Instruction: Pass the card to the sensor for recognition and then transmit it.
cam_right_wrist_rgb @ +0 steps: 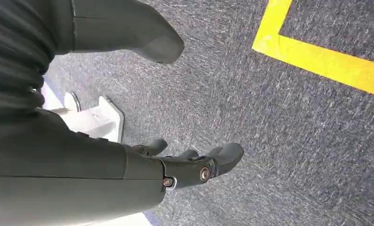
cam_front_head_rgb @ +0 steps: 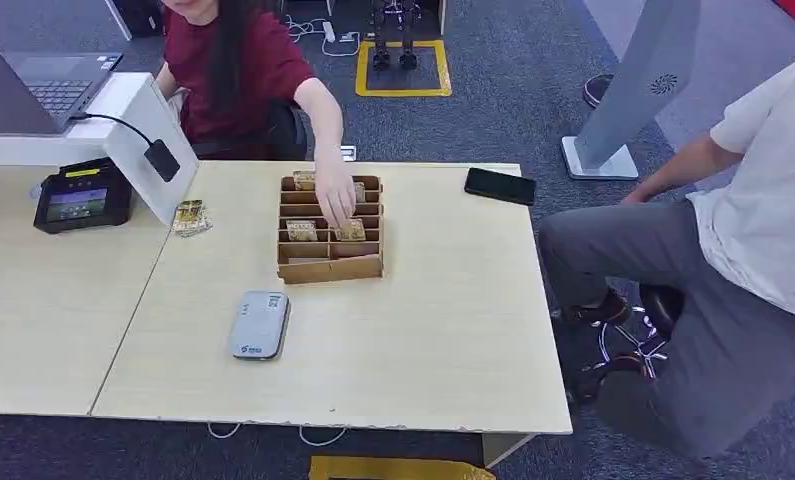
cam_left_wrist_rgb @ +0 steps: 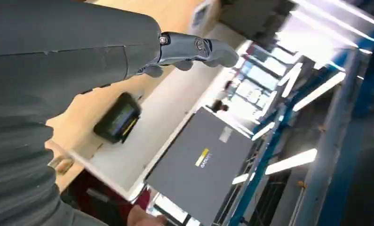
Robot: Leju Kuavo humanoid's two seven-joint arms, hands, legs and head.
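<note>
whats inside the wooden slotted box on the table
The wooden slotted box holds a few gold-patterned cards standing in its slots. A person's hand reaches into it and covers some slots, so what lies beneath cannot be seen.

Left wrist view: laptop lid (cam_left_wrist_rgb: 201, 165) carries a small logo with a yellow patch beside pale lettering; the lettering reads "Lenovo". Head view: grey card reader (cam_front_head_rgb: 259, 324) on the desk (cam_front_head_rgb: 443, 330) bears a small blue mark near its lower edge, illegible. Payment terminal (cam_front_head_rgb: 76, 197) screen content unreadable.
</note>
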